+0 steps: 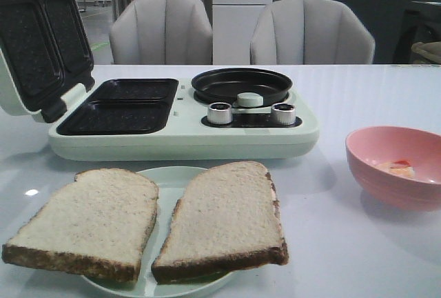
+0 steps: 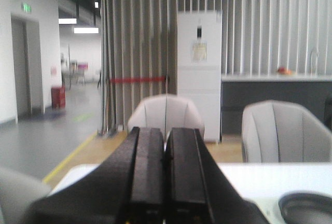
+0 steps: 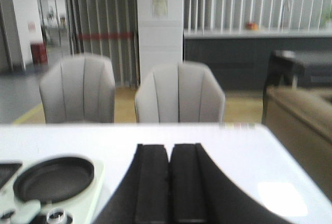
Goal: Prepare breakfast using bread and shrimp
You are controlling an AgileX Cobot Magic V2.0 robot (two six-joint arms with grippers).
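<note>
white tabletop (image 1: 358, 98) holds two bread slices (image 1: 224, 219) on a plate (image 1: 172, 177), shrimp (image 1: 398, 168) in a pink bowl (image 1: 386, 143). left gripper (image 2: 165, 151) and right gripper (image 3: 169, 164) both pressed together, empty. overhanging bread could slip off when gripped.

A pale green breakfast maker (image 1: 182, 139) sits on the white table (image 1: 358, 98), its lid (image 1: 38, 43) propped open at its left end above two dark sandwich wells (image 1: 120, 105). On its right half lies a round black pan (image 1: 241, 85), with two silver knobs (image 1: 219, 113) just in front of it. Behind the maker stand two grey chairs (image 1: 162, 30); in front of it lies a pale green plate (image 1: 169, 181), and to its right a pink bowl (image 1: 393, 167).
</note>
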